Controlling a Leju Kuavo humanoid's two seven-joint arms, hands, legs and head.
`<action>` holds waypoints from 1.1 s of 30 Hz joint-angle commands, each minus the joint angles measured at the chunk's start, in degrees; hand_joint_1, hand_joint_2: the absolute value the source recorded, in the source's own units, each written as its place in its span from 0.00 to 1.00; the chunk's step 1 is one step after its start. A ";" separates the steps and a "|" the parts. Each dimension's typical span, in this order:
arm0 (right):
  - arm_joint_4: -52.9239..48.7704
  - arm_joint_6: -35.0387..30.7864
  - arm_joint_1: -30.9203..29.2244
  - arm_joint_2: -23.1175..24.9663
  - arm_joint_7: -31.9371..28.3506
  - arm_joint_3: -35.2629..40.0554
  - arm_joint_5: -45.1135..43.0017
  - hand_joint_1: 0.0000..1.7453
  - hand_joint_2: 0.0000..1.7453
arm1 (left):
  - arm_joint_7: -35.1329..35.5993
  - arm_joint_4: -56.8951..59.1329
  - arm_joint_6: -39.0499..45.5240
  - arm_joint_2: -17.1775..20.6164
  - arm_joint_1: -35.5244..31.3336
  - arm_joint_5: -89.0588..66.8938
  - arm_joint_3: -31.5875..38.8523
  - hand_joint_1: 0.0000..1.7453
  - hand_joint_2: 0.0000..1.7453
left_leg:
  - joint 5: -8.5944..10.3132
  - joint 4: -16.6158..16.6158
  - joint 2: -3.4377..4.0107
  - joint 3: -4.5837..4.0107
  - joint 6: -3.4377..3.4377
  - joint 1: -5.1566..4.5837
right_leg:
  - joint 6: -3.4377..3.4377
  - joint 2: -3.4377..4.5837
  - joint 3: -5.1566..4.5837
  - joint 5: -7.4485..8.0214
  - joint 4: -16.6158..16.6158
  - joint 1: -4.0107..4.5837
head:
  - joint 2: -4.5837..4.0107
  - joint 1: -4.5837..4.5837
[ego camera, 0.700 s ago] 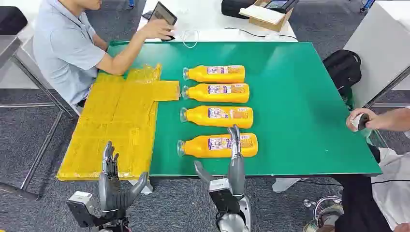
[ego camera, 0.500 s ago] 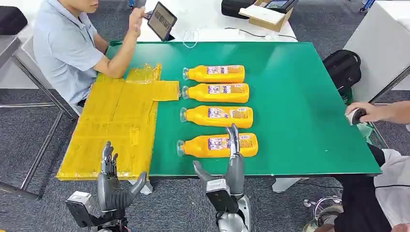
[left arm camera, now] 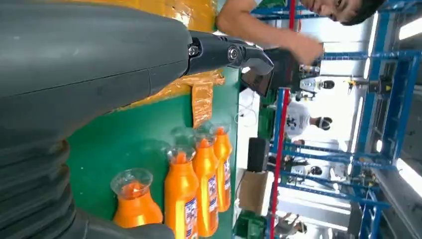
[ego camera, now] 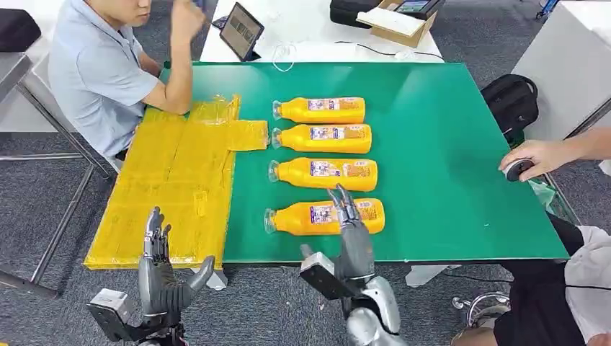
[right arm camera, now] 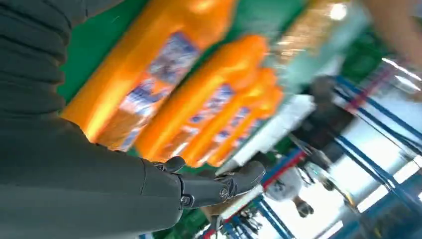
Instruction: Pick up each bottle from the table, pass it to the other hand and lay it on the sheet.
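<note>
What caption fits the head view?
Right hand reaches over the nearest bottle; yellow sheet waits bare.

The right hand (ego camera: 351,234) turned and leaned left over the nearest bottle (ego camera: 324,216). The left hand (ego camera: 160,265) edged left. The person's far-left hand (ego camera: 186,17) rose; the right-side person's hand (ego camera: 537,156) reached onto the tabletop (ego camera: 447,144).

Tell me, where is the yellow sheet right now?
In the head view, the yellow sheet lies on the table's left side, left of the four orange bottles, with the left robot hand by its near edge.
</note>
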 commanded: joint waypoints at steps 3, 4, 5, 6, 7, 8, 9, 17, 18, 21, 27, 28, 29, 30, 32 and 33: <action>22.49 12.08 -20.04 -9.25 11.81 1.83 10.97 0.00 1.00 | 0.38 5.91 -0.82 0.90 -5.08 -0.75 0.51 0.00 1.00 | 0.04 -0.04 0.10 0.16 -0.01 0.00 | -0.02 0.09 0.12 0.08 -0.06 0.00 | 0.00 0.00; 23.57 12.74 -21.08 -9.40 12.17 2.51 11.71 0.00 1.00 | 0.52 6.24 -1.01 0.88 -5.30 -0.82 0.47 0.00 1.00 | 0.04 -0.03 0.12 0.24 0.00 0.01 | -0.03 0.12 0.19 0.07 -0.05 0.01 | 0.00 -0.02; 24.80 13.02 -22.30 -9.52 12.70 3.48 13.03 0.00 1.00 | 0.72 6.72 -1.29 0.77 -5.61 -0.86 0.40 0.00 1.00 | 0.01 0.02 0.15 0.29 0.01 0.01 | -0.05 0.15 0.24 0.05 -0.01 0.02 | 0.00 0.00; 25.30 13.06 -23.02 -9.59 13.14 4.27 14.11 0.00 1.00 | 0.81 7.03 -1.30 0.73 -5.82 -0.96 0.23 0.00 1.00 | 0.11 -0.05 0.12 0.21 0.09 -0.02 | 0.01 0.12 0.17 0.10 -0.04 -0.02 | 0.00 0.00; 25.71 13.27 -23.62 -9.69 13.87 4.94 15.01 0.00 1.00 | 1.09 7.26 -1.11 0.80 -5.98 -1.45 -0.08 0.00 1.00 | 0.07 -0.02 0.15 0.28 0.07 0.01 | -0.02 0.14 0.25 0.07 -0.06 0.02 | 0.00 -0.02; 26.03 13.82 -24.42 -9.77 14.66 5.58 15.75 0.00 1.00 | 1.08 7.29 -0.92 0.76 -6.09 -1.70 -0.28 0.00 1.00 | 0.02 -0.01 0.20 0.37 0.05 0.01 | -0.05 0.19 0.32 0.04 -0.04 0.03 | 0.00 0.00; 26.55 14.54 -25.19 -9.97 15.52 6.06 16.26 0.00 1.00 | 1.23 7.30 -0.96 0.82 -6.16 -1.83 -0.47 0.00 1.00 | 0.09 0.00 0.12 0.20 0.10 -0.01 | 0.03 0.12 0.17 0.09 -0.02 0.00 | 0.00 0.00; 26.82 14.80 -25.49 -10.28 15.72 6.06 16.34 0.00 1.00 | 1.29 7.26 -0.97 0.86 -6.16 -1.89 -0.53 0.00 1.00 | 0.08 -0.01 0.03 0.22 0.10 -0.02 | 0.04 0.03 0.22 0.06 -0.04 0.00 | 0.00 -0.02; 27.37 15.10 -25.87 -10.36 16.56 6.27 16.71 0.00 1.00 | 1.41 7.14 -1.04 1.00 -6.15 -2.13 -0.72 0.00 1.00 | 0.08 0.01 0.02 0.21 0.11 -0.02 | 0.04 0.01 0.22 0.05 -0.03 0.00 | 0.00 -0.02; 30.89 18.37 -27.84 -10.78 16.99 5.69 15.05 0.00 1.00 | 1.84 7.05 -0.73 1.02 -6.32 -2.59 -1.15 0.00 1.00 | 0.10 0.01 0.03 0.14 0.12 -0.05 | 0.05 0.03 0.14 0.08 0.01 -0.02 | 0.00 0.00; 35.09 19.66 -28.47 -9.59 12.92 5.65 11.75 0.00 1.00 | 2.23 7.07 -0.52 1.77 -6.36 -2.87 -1.76 0.00 1.00 | 0.10 -0.01 0.02 0.17 0.12 -0.05 | 0.04 0.01 0.18 0.07 -0.02 -0.02 | 0.00 0.00; 35.42 19.90 -28.46 -9.37 12.29 6.02 11.43 0.00 1.00 | 2.23 6.97 -0.50 1.84 -6.33 -2.87 -1.86 0.00 1.00 | 0.04 0.01 0.04 0.30 0.09 -0.02 | -0.02 0.04 0.30 0.01 -0.01 0.00 | 0.00 0.00; 35.83 20.28 -28.46 -9.09 11.94 6.42 11.03 0.00 1.00 | 2.34 6.99 -0.51 1.93 -6.35 -2.93 -2.14 0.00 1.00 | 0.08 -0.01 0.09 0.19 0.11 -0.05 | 0.03 0.08 0.18 0.07 -0.02 -0.02 | 0.00 -0.02; 36.13 20.60 -28.61 -9.00 11.77 6.91 10.97 0.00 1.00 | 2.43 6.98 -0.52 1.99 -6.33 -2.97 -2.37 0.00 1.00 | 0.09 -0.03 0.08 0.18 0.11 -0.05 | 0.04 0.08 0.18 0.08 -0.04 -0.02 | 0.00 -0.02; 36.83 21.08 -28.98 -8.85 11.78 7.51 10.88 0.00 1.00 | 2.52 7.02 -0.54 2.10 -6.35 -3.01 -2.70 0.00 1.00 | -0.01 0.00 0.12 0.35 0.05 -0.01 | -0.05 0.11 0.34 -0.01 -0.01 0.02 | 0.00 -0.02; 37.01 21.28 -29.08 -8.81 11.81 7.65 10.87 0.00 1.00 | 2.56 7.08 -0.53 2.11 -6.36 -3.03 -2.78 0.00 1.00 | 0.05 -0.01 0.08 0.24 0.08 -0.04 | 0.00 0.08 0.24 0.04 -0.02 -0.01 | 0.00 -0.02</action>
